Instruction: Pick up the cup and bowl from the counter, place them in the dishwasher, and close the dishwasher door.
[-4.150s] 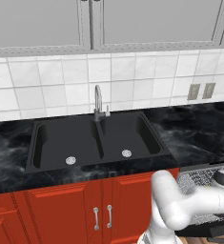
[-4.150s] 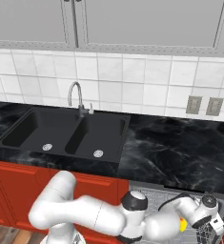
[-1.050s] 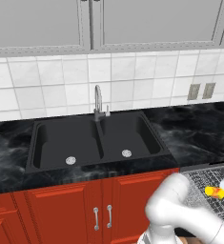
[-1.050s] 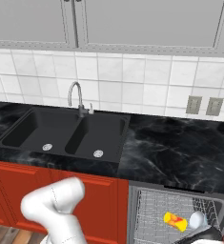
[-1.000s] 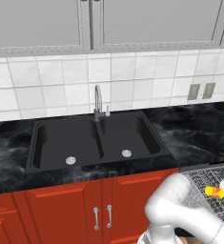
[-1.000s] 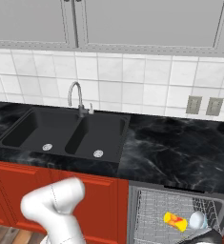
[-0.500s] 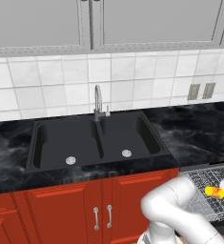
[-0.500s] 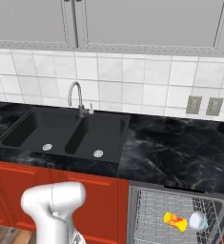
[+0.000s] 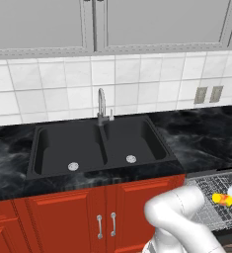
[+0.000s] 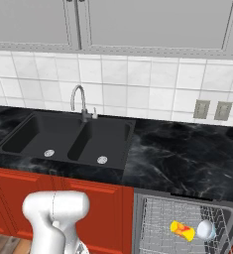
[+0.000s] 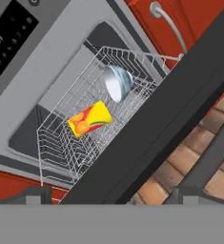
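Cup and bowl are racked, door's the risky bit

Cup point(image 11: 89, 119) lies beside bowl point(image 11: 117, 83) in the dishwasher point(image 11: 61, 57) rack; tool point(image 11: 108, 195) spread apart, empty, under the door point(image 11: 170, 109) edge, so a glancing push could slip off.

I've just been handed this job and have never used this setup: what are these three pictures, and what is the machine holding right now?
It is a white robot arm on a driving base in a simulated kitchen. Two pictures come from cameras on the base, behind the arm to its left and right, looking over the black counter and sink. The third looks along the claw from the hand. The claw stands open and holds nothing. The yellow cup lies on its side beside the pale bowl in the dishwasher's wire rack. The dark dishwasher door, not yet closed, crosses the hand picture just ahead of the claw.
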You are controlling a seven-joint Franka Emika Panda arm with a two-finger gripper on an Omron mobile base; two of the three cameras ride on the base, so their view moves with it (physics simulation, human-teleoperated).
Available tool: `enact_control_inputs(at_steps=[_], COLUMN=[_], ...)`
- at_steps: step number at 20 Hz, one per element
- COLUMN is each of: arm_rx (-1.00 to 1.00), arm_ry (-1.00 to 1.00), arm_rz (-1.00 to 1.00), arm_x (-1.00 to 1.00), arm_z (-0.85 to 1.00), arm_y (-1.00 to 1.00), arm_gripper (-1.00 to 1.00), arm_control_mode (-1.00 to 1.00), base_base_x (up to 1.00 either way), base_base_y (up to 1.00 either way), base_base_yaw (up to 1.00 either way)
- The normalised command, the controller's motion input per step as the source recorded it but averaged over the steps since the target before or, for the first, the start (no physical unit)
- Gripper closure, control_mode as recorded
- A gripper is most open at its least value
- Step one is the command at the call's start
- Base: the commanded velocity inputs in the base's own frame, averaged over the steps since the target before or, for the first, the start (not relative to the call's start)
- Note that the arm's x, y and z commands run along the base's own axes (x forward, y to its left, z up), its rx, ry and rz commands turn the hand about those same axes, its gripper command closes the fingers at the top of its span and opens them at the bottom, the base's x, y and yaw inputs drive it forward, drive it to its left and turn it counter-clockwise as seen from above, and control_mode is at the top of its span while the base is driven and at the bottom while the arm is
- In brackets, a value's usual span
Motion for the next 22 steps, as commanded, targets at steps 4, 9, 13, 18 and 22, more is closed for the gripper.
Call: enact_control_inputs(at_steps=[4, 9, 13, 18, 22], arm_rx=[0.12, 0.16, 0.09, 0.02, 0.0], arm_ry=[-0.19, -0.18, -0.16, -0.11, -0.09], arm_rz=[0.0, 0.0, 0.0, 0.0, 0.0], arm_x=[-0.64, -0.42, -0.07, 0.09, 0.19], arm_z=[-0.22, -0.56, -0.52, -0.44, -0.54], arm_y=[0.0, 0.0, 0.0, 0.0, -0.05], arm_gripper=[-1.0, -1.0, -1.0, -1.0, -1.0], arm_control_mode=[-1.0, -1.0, -1.0, -1.0, -1.0], base_base_x=[0.0, 0.0, 0.0, 0.0, 0.0], base_base_y=[0.0, 0.0, 0.0, 0.0, 0.0], base_base_yaw=[0.0, 0.0, 0.0, 0.0, 0.0])
